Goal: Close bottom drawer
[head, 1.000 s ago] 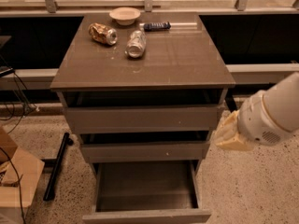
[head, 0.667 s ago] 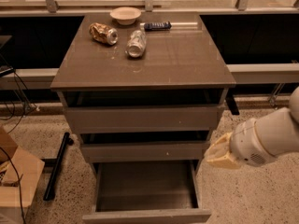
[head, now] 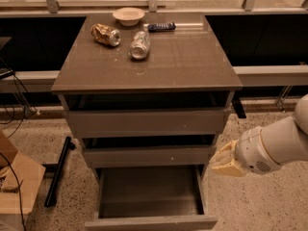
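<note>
Risking a miss, by my reading: the gripper [head: 225, 160] is hanging at the right side of the cabinet [head: 144, 76], level w/ the middle drawer [head: 149, 156]. The bottom drawer [head: 150, 223] is sitting pulled far out toward the camera. Its flat front is lying at the lower edge of the view, below and left of the gripper, w/ the empty tray showing behind it.

Nothing is pressing on that front yet. To get there the gripper is needing to drop and swing round in front. On the way it could be catching the drawer's right side wall or the cabinet's front corner.

A push landing near the right end, not the middle, is likely skewing the drawer on its runners and jamming it part-way. A hard shove could also be shaking the top, where two cans [head: 139, 44] are lying on their sides beside a bowl [head: 128, 16] and a remote [head: 161, 27], and they could be rolling off.

As for pose, the white arm [head: 279, 146] is reaching in from the right edge, sloping down-left. The tan gripper is pointing at the cabinet, just beside the middle drawer's right end; contact unclear. How wide the gripper is standing, can't tell, and nothing is visibly being held
</note>
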`<state>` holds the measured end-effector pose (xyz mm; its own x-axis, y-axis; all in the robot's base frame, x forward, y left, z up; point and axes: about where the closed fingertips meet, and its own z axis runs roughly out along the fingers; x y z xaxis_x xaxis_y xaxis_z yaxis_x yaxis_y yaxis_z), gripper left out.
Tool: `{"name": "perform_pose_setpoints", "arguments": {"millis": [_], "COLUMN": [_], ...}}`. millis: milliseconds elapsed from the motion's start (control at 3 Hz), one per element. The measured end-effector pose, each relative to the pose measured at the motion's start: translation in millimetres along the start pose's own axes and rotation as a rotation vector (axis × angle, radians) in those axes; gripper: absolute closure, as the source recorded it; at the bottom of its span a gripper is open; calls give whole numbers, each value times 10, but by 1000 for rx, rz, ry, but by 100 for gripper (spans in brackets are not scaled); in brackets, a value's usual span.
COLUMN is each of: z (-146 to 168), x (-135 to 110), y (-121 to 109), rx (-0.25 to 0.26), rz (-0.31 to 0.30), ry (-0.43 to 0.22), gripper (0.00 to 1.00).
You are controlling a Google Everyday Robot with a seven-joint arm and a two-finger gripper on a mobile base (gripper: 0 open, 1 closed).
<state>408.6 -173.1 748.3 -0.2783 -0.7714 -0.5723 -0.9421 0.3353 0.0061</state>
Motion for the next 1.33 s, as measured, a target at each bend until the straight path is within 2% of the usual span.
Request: {"name": "perform_pose_setpoints", "arguments": {"millis": [333, 667, 1000, 1333], "z": [386, 717, 1043, 1365], "x": [246, 524, 807, 1158], "y": [54, 113, 136, 116], "rx": [-25, -2, 17, 10], "rz": [53, 90, 150, 226], "ry": [41, 42, -43, -167], "gripper": [100, 100, 100, 100]}}
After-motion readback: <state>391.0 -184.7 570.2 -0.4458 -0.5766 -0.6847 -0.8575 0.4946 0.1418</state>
